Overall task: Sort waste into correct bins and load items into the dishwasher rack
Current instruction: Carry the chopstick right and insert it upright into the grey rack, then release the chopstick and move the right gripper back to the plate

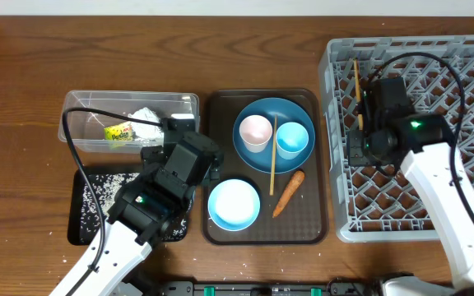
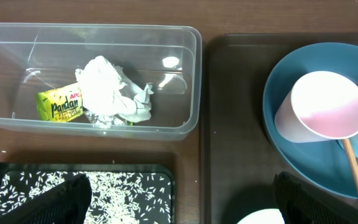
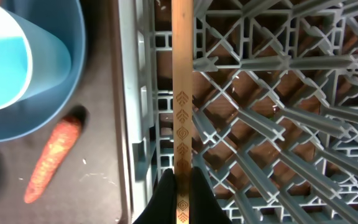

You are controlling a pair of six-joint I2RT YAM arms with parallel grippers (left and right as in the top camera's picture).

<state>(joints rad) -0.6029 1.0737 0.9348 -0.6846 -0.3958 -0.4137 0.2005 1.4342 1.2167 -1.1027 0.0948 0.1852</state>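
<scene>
- Wooden chopstick with a stamped pattern (image 3: pixel 182 93): pinched at one end by the right tool (image 3: pixel 182 186), whose fingers are closed tight on it; it runs along the left side of the large grey plastic lattice dishwasher rack (image 1: pixel 467 66), just inside the wall; whether its far end touches the pegs cannot be told
- Second wooden chopstick (image 1: pixel 272 144): lies across the large dark-blue plate (image 1: pixel 274 107), between the small white-pink cup (image 1: pixel 254 130) and the small light-blue cup (image 1: pixel 292 140), both standing on that plate
- Plate, light-blue bowl (image 1: pixel 234 204) and small orange carrot (image 1: pixel 288 193): all on the brown serving tray (image 1: pixel 315 222), just beside the rack
- Left tool (image 2: pixel 180 186): fingers spread wide, gripping nothing, touching nothing; hangs over the gap between the shallow black rectangular tray (image 1: pixel 85 205) and the brown tray
- Clear rectangular plastic tub (image 1: pixel 76 136): contains the yellow-green snack wrapper (image 2: pixel 59 104) with crumpled white tissue (image 2: pixel 110 92) touching it
- White rice grains (image 2: pixel 123 190): scattered in the black tray, beside the tub on the wooden surface (image 1: pixel 23 66)
</scene>
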